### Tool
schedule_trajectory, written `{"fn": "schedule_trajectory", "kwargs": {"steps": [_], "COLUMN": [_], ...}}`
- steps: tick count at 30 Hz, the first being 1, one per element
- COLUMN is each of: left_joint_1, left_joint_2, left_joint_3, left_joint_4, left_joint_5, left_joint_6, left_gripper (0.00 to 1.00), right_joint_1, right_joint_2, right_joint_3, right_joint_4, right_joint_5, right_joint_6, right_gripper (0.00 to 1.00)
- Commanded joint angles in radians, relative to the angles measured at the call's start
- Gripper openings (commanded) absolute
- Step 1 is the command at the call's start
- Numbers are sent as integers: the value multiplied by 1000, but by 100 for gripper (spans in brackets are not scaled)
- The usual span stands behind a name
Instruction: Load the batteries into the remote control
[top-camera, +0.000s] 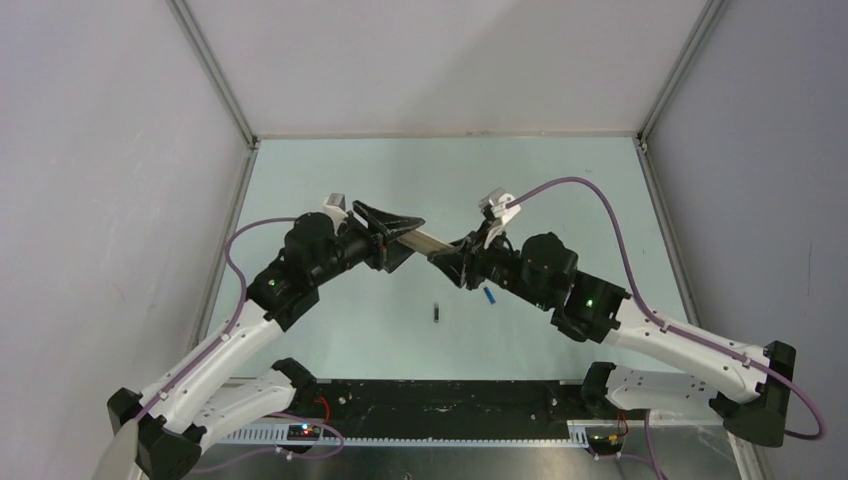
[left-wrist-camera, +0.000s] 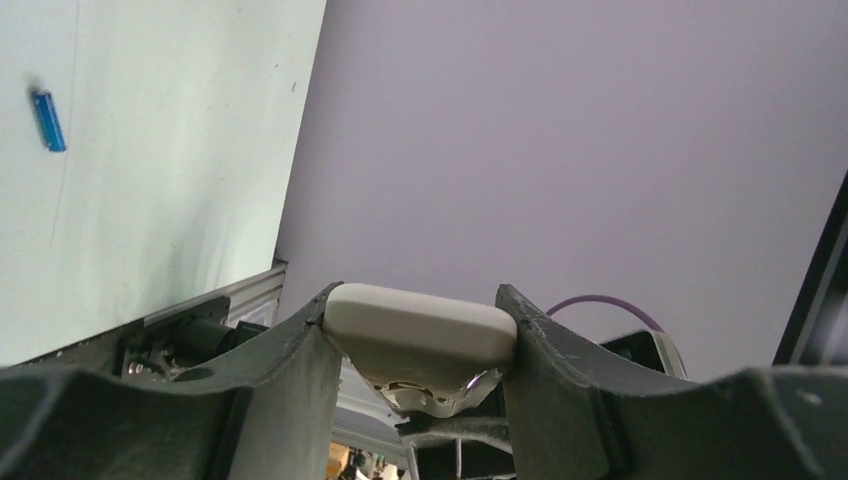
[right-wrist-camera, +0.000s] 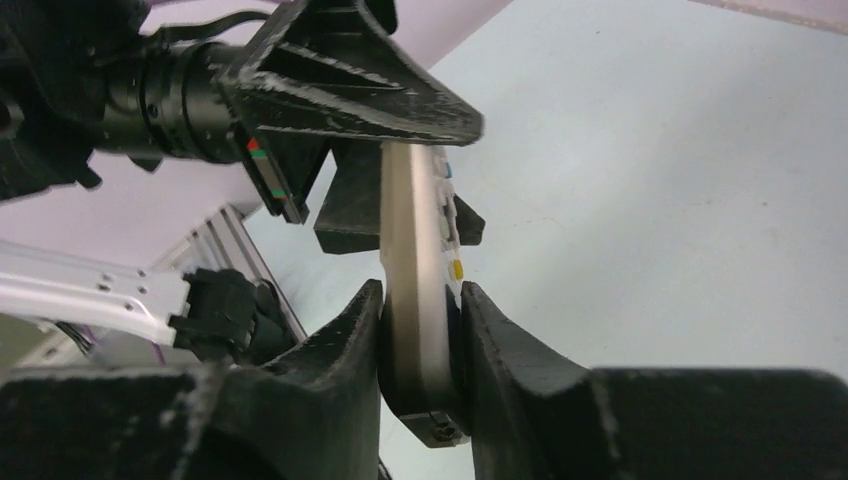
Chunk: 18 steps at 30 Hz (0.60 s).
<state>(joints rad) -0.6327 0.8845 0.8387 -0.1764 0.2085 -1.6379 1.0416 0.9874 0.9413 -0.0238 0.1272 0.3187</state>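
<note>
Beige-grey remote control (top-camera: 428, 241): hanging in the air above the pale green table (top-camera: 560, 180), spanning the gap between left gripper (top-camera: 405, 240) and right gripper (top-camera: 448, 260), slanting from far left to near right; showing edge-on in the right wrist view, plain back facing one way, coloured buttons peeping out on the other face.
Left gripper: clamping the left end of the remote control, both fingers (left-wrist-camera: 290, 370) pressing against its narrow side edges, jaws standing as wide as the handset (its rounded end filling the whole space between them in the left wrist view).
Right gripper: pinching the right end of the remote control across its thickness, one finger (right-wrist-camera: 340, 350) bearing on the back and the other on the buttoned face, jaws standing nearly together.
Black battery (top-camera: 437, 314): lying loose on the table on the near side of the remote control, touching nothing.
Blue battery (top-camera: 490, 295): lying on the table to the right of the black battery, apart from it, sitting just beside the right arm (top-camera: 560, 275) in the top view; showing whole in the left wrist view.
Purple cable (top-camera: 570, 185): arching from the right arm over the far right of the table.
</note>
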Motion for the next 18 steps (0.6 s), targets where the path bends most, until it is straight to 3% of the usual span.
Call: {"fn": "schedule_trajectory", "kwargs": {"steps": [1,2,4,8,11,18], "left_joint_1": [-4,-4,-5,-5,0,9], "left_joint_2": [-19,-21,-27,-37,-23,-88], "left_joint_3": [-10,-10,-4,22,60,130], "left_joint_4": [17,17,16,15,16,-62], "left_joint_5": [11,12,11,-17,0,21], "left_joint_6": [-17,-5,33,152,299,923], "left_gripper": [19,37,58,80,85,88], "right_joint_1": [4,4,0,-20,-54,-155], "right_joint_2": [-1,-3,-13,-33,-53,-92], "right_joint_3": [41,41,54,90,110,125], "right_joint_4": [51,52,36,-63,-133,-209], "right_joint_5": [80,69,34,-42,-159,-478], "right_joint_6": [-29,-31,-29,-5,36,133], "right_gripper": [19,15,8,4,3,0]}}
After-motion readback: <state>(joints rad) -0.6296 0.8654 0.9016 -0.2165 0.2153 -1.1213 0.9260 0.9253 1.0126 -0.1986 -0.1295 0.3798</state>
